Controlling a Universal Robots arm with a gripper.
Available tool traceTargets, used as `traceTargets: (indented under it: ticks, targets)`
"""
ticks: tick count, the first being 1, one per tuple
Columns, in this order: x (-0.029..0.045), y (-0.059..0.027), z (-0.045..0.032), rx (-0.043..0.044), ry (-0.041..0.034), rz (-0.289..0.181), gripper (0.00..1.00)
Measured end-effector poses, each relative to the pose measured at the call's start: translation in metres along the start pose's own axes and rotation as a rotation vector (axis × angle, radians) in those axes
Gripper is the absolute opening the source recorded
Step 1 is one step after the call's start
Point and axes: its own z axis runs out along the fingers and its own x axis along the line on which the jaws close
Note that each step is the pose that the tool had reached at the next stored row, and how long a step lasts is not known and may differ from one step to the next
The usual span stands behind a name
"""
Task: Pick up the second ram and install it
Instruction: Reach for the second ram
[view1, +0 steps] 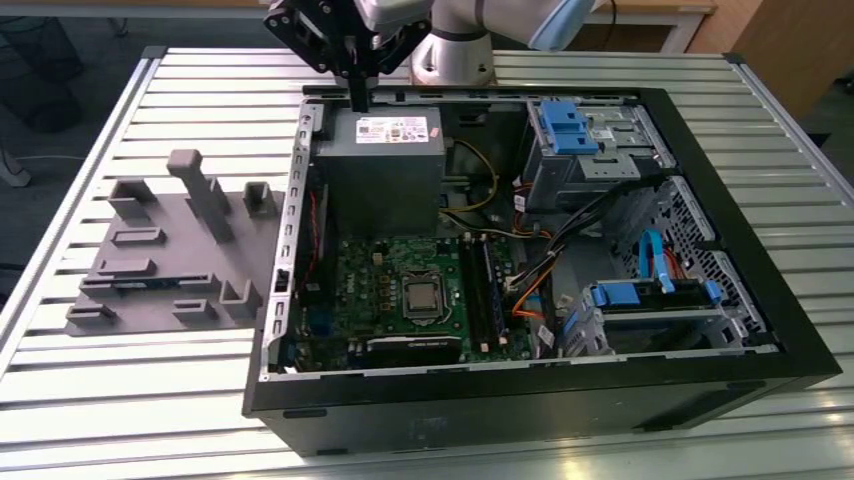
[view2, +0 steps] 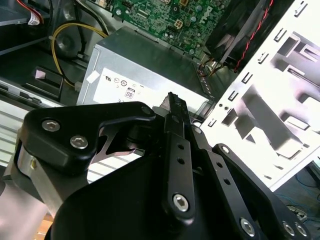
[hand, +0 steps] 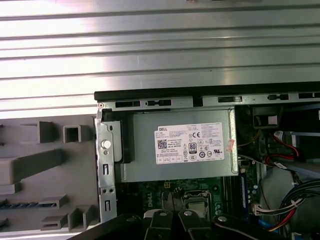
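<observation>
The black gripper (view1: 358, 106), fingers (view2: 177, 145) pressed together, is held above the grey metal power supply (view1: 380, 165), at ten o'clock of the open black computer case (view1: 534, 398).

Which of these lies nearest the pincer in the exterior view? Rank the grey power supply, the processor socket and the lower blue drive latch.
1. grey power supply, directly by the pincer.
2. processor socket, on the green motherboard.
3. lower blue drive latch, toward the exterior view's right.

Fixture (view1: 160, 270) on the table (view1: 134, 420), at the exterior view's left of the case (view1: 534, 395), power supply (view1: 380, 170) inside it
</observation>
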Motion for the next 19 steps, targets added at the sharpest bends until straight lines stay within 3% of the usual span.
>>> traceTargets:
  ticks: [19]
  targets:
    - [0.0116,-0.0009,-0.0002,0.0,0.0,0.0,0.11]
